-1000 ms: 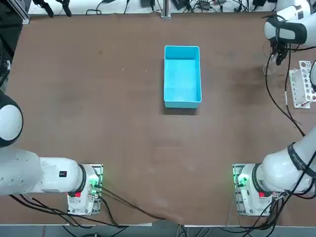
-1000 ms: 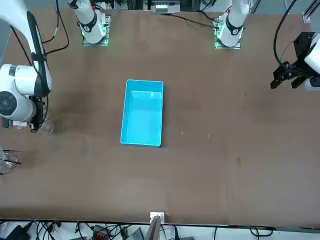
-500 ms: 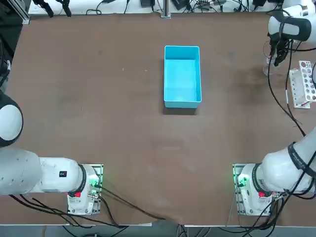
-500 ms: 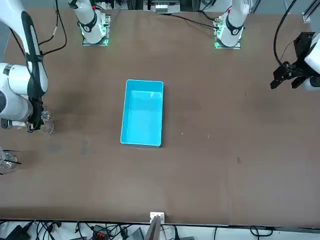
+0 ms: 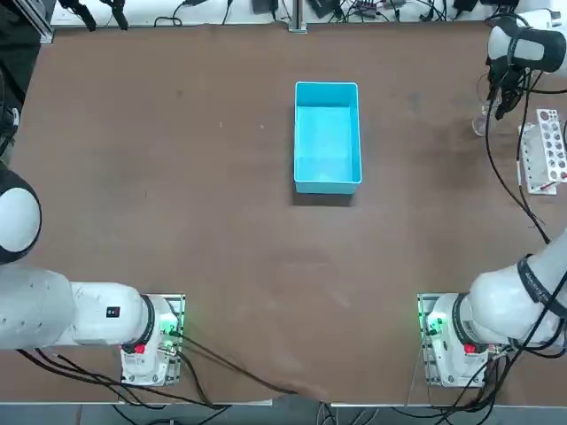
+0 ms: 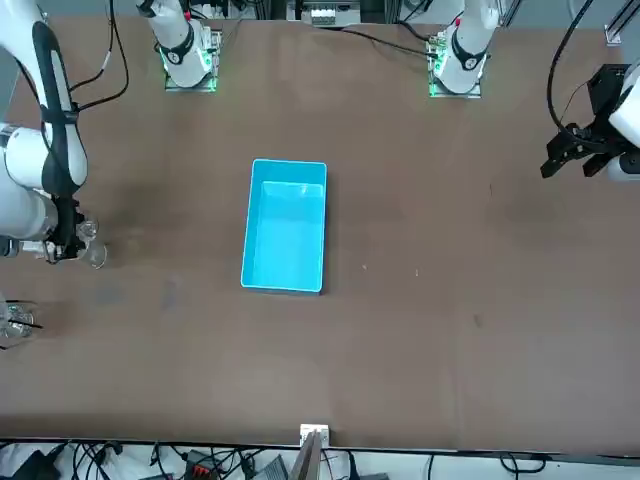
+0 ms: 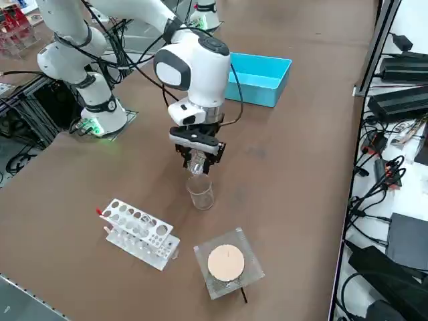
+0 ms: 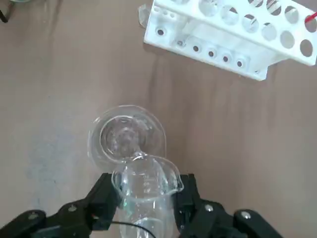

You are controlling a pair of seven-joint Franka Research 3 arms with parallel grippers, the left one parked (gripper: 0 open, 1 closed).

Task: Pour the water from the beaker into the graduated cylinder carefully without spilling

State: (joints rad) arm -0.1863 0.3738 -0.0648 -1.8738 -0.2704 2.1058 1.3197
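Brown tabletop (image 7: 287,160) hosts close glasswork

The right pincer (image 8: 147,186) is clamped on the beaker (image 8: 148,181), holding it at the mouth of the graduated cylinder (image 7: 200,192), which stands upright on the tabletop. Nearby sit a white rack (image 7: 139,234) and a pale disc (image 7: 226,263) on a square mesh (image 7: 251,273); a blue tray (image 7: 257,79) lies farther off.

The clear beaker (image 8: 148,186) hangs tilted above the clear, upright graduated cylinder (image 7: 201,194).
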